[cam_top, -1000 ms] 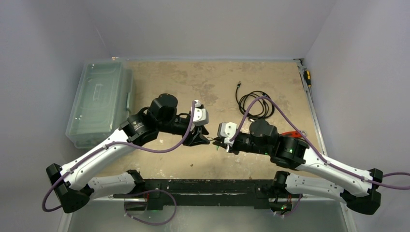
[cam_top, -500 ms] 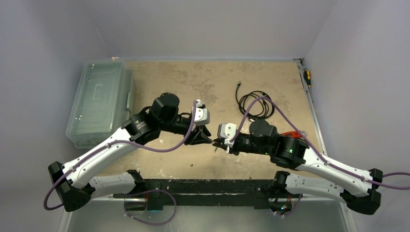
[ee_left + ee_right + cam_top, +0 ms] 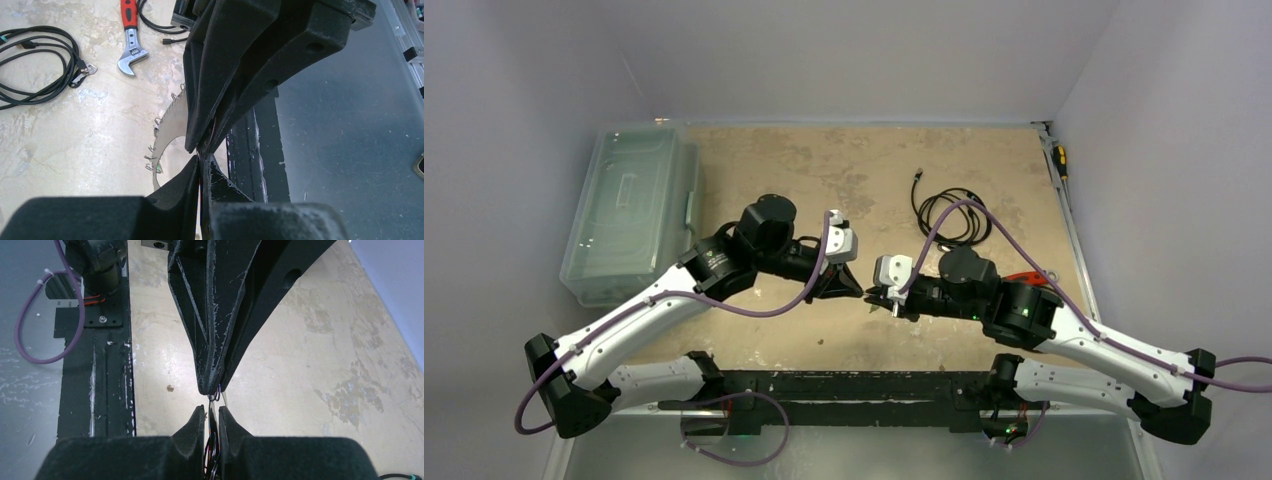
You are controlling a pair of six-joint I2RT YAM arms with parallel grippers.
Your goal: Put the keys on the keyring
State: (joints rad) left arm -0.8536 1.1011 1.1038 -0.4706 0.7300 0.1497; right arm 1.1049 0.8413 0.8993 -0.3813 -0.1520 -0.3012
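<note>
Both meet tip-to-tip | left tool (image 3: 200, 161) shut | right tool (image 3: 212, 411) pinching keyring (image 3: 170, 131) (edge-on, between its fingers)

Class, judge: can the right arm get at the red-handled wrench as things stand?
Probably not: the right end effector is shut on a thin item, pointing away; the wrench lies beside that arm's wrist.

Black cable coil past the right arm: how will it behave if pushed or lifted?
Probably floppy: the black cable lies in loose, uneven loops, so lifting one strand would likely uncoil it. A push would likely deform the loops rather than slide the coil whole.
</note>
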